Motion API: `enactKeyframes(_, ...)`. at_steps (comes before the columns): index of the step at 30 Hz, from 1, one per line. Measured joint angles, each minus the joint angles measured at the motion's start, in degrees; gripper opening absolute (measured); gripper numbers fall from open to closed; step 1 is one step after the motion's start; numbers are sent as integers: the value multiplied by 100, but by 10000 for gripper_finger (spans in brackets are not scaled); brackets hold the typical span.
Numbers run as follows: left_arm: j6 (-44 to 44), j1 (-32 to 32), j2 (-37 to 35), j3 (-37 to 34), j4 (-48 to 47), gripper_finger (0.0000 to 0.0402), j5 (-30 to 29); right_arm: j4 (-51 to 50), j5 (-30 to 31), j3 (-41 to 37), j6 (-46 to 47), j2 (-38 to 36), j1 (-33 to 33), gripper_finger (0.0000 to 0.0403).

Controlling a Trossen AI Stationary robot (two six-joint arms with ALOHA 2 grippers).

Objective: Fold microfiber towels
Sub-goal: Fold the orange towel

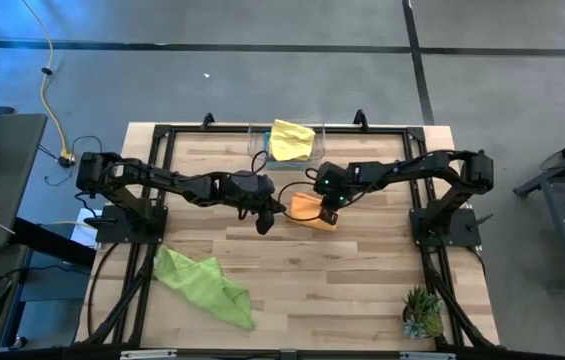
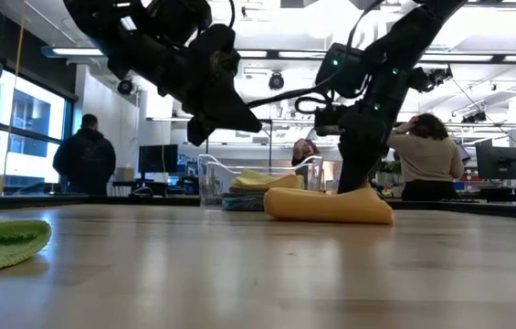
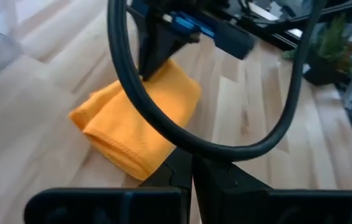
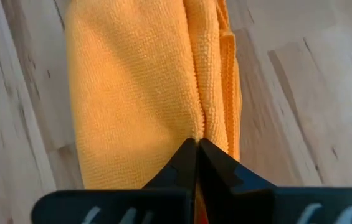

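Orange towel (image 1: pixel 309 208) taken as the landmark: folded into a thick bundle, lying on the desk (image 1: pixel 312 290) near its centre, just in front of the clear bin (image 2: pixel 214 183); right hand (image 4: pixel 196 144) closed, its tips pinched on a ridge of the orange pile at the bundle's edge, pressed down from above as seen in the low view; left hand (image 3: pixel 192 163) closed on nothing, hovering just beside the orange towel on its left-arm side, apart from the cloth. Step in hand judged to be gripping the folded bundle for a further fold or for transfer toward the bin; cannot tell which. To do it well: keep the pinch deep enough to take all layers, not the top ply alone; lift slowly so the fold does not fall open; hold the free hand clear of the right arm's cable (image 3: pixel 163 118), which loops close by; release only once the bundle lies flat. Yellow towel (image 1: pixel 292 139) lying in the bin behind the orange towel, with a trace of teal beneath it in the low view; lime green towel (image 1: pixel 205 285) crumpled and unfolded, well apart from the orange towel, toward the desk's front on the left arm's side; grey towel not made out.
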Motion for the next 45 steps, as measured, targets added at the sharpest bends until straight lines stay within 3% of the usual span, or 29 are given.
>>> enactKeyframes(14, 126, -111, 1168, 184, 1415, 0, -139, 185, -32, -12, 814, 0, -530, 0)
enactKeyframes(22, -199, 6, 1859, 199, 2010, 0, -1085, 262, -93, -12, 1308, 0, -569, 0)
enactKeyframes(34, -699, 127, 2619, 286, 2417, 0, -1310, 68, 204, -11, 2250, 0, -557, 4)
enactKeyframes(38, -754, 127, 2706, 352, 2419, 0, -1316, -513, -112, 140, 2194, -84, -642, 44)
enactKeyframes(45, -752, 127, 2717, 350, 2337, 0, -1311, -2071, -982, 532, 2202, -684, -962, 180)
